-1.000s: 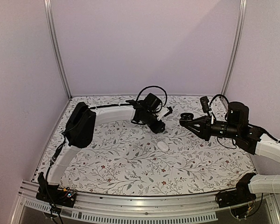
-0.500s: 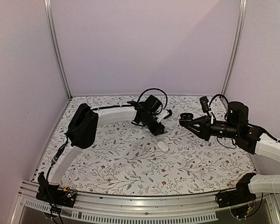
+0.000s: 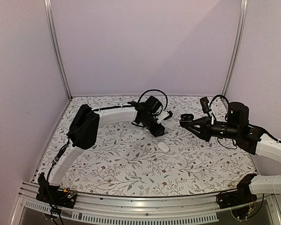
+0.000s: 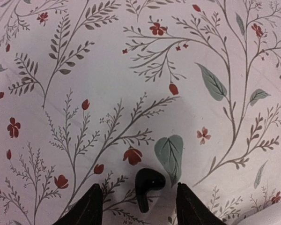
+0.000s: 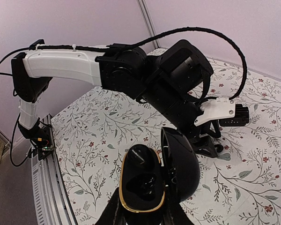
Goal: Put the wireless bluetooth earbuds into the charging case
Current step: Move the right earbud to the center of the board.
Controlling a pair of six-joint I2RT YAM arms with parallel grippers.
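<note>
Left fingers (image 4: 88, 207) stand spread either side of one dark earbud (image 4: 147, 185) lying ungripped on the floral table (image 4: 131, 70). Right fingers (image 5: 113, 212) pinch the open charging case (image 5: 141, 180) aloft. Pickup and insertion apparently remain.

Each arm is built from white tubular links joined by black joint housings. On the left arm (image 3: 114, 114), a bulky black elbow housing (image 3: 82, 127) connects two white links, and the black wrist block (image 5: 178, 79) carries a white bracket (image 5: 218, 111). A thick black cable (image 5: 225, 42) loops over this wrist, and a thin cable (image 5: 70, 47) runs along the white link. The left fingers (image 4: 90, 207) are black and taper to points. The right arm (image 3: 274, 151) has a black cylindrical wrist (image 3: 237, 117) with its own cable loop (image 3: 216, 100). The left base (image 3: 56, 194) and right base (image 3: 236, 197) are black.
</note>
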